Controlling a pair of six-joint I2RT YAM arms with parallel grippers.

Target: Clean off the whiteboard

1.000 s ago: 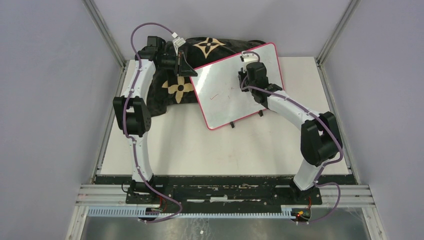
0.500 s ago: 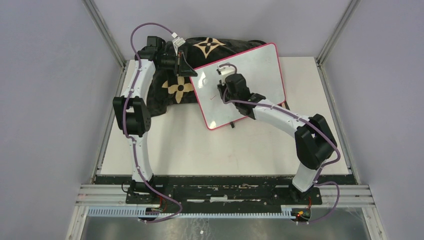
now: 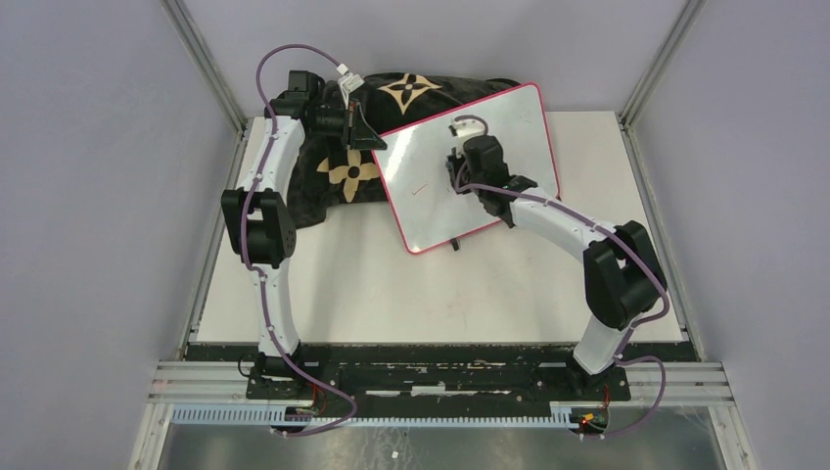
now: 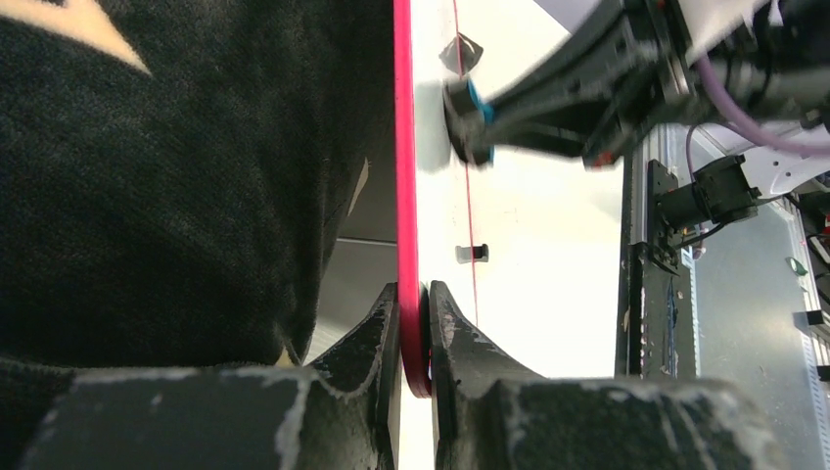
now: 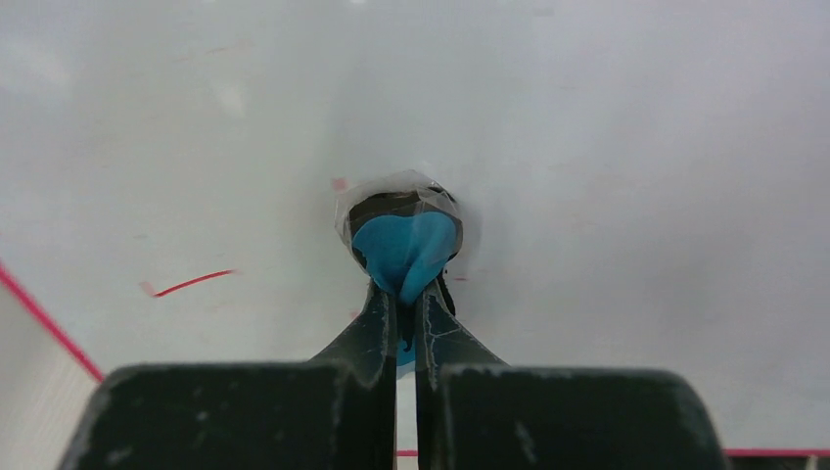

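The whiteboard (image 3: 431, 196), white with a pink-red frame, stands tilted on the table and leans back against a black cushion. My left gripper (image 3: 377, 143) is shut on its upper left frame edge (image 4: 405, 245). My right gripper (image 3: 453, 171) is shut on a small blue eraser (image 5: 403, 250) and presses it on the board's face (image 5: 636, 147), near the middle. A short red stroke (image 5: 191, 283) remains left of the eraser; it also shows in the top view (image 3: 420, 186). The eraser shows edge-on in the left wrist view (image 4: 468, 108).
The black cushion with tan flower patterns (image 3: 343, 171) lies behind and left of the board, under my left arm. The board's black feet (image 3: 456, 244) rest on the white table (image 3: 391, 294). Metal frame posts (image 3: 206, 69) flank the table at both back corners.
My right gripper with the eraser swept left and down across the board, then back up and right toward its middle. The left gripper and the board stayed put.
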